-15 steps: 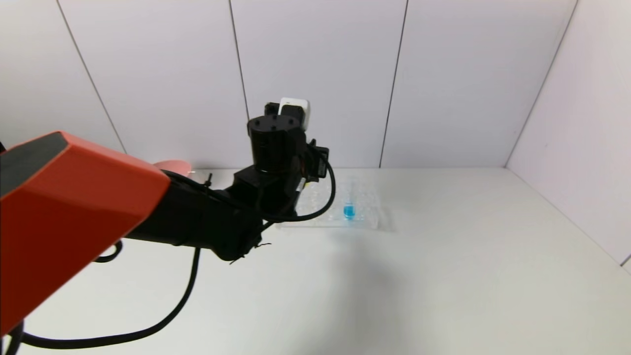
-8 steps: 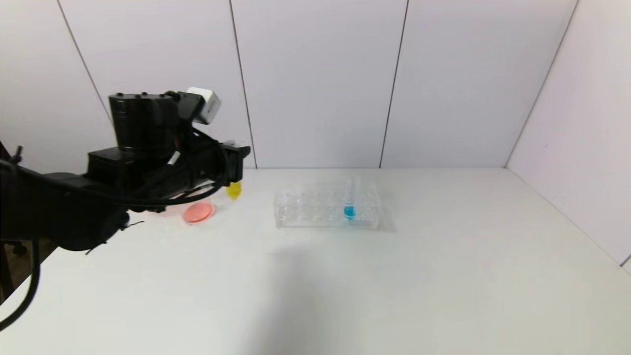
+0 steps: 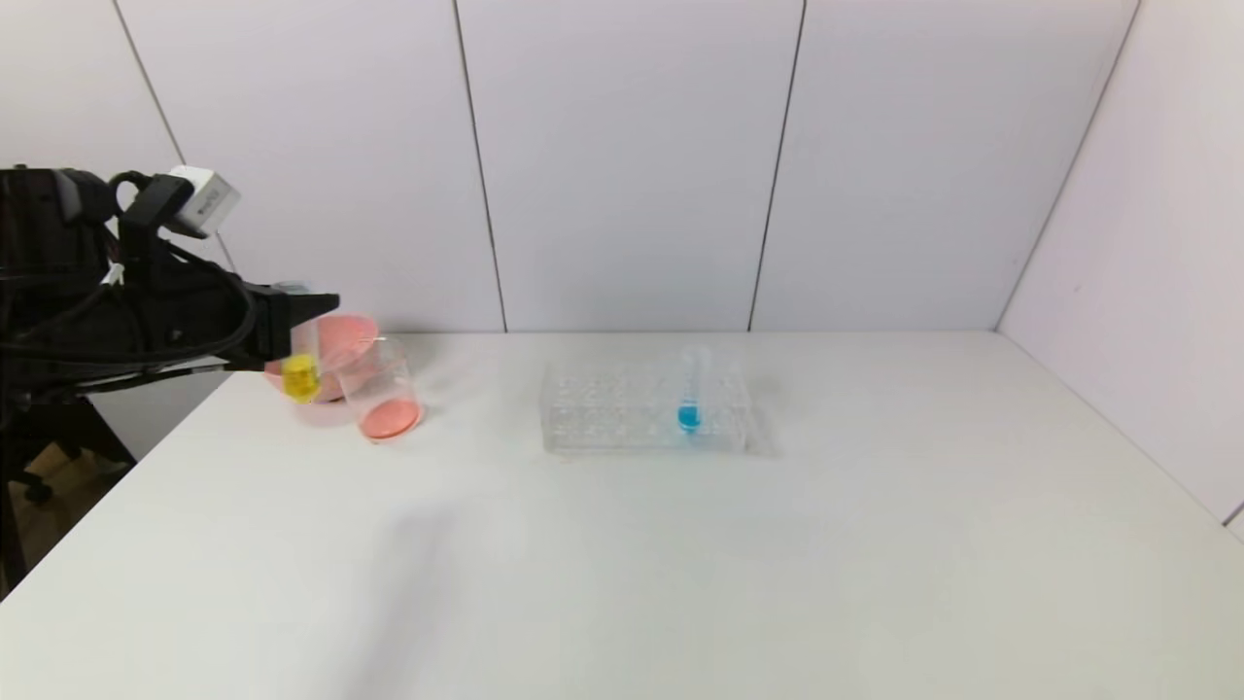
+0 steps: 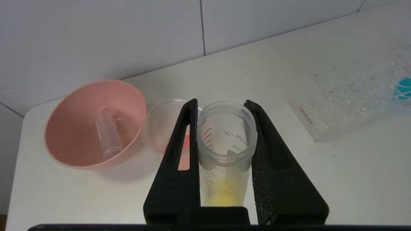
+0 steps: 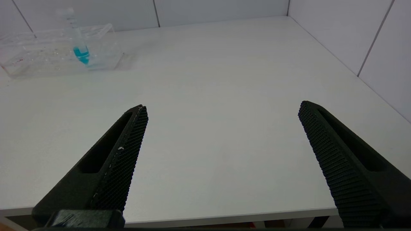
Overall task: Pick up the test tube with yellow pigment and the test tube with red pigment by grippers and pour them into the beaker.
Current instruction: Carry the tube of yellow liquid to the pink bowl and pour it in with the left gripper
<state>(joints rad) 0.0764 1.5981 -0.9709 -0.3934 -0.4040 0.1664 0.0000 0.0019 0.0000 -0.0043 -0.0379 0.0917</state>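
My left gripper (image 3: 309,316) is shut on the test tube with yellow pigment (image 3: 299,373) and holds it upright above the table's far left, in front of the pink bowl and just left of the beaker (image 3: 382,399). The beaker has red-orange liquid at its bottom. In the left wrist view the tube (image 4: 226,150) sits between the black fingers (image 4: 179,154), with the beaker (image 4: 159,128) behind them. No tube with red liquid shows; an empty clear tube (image 4: 108,139) lies in the bowl. My right gripper (image 5: 223,107) is open and empty over the near table edge.
A pink bowl (image 3: 340,335) stands left of the beaker, also in the left wrist view (image 4: 70,128). A clear tube rack (image 3: 622,416) at the table's middle back holds a blue-liquid tube (image 3: 689,399). White walls close off the back and right.
My left arm has swung left from the rack, carrying the yellow tube. It now hangs beside the beaker and the bowl. The rack stands uncovered.
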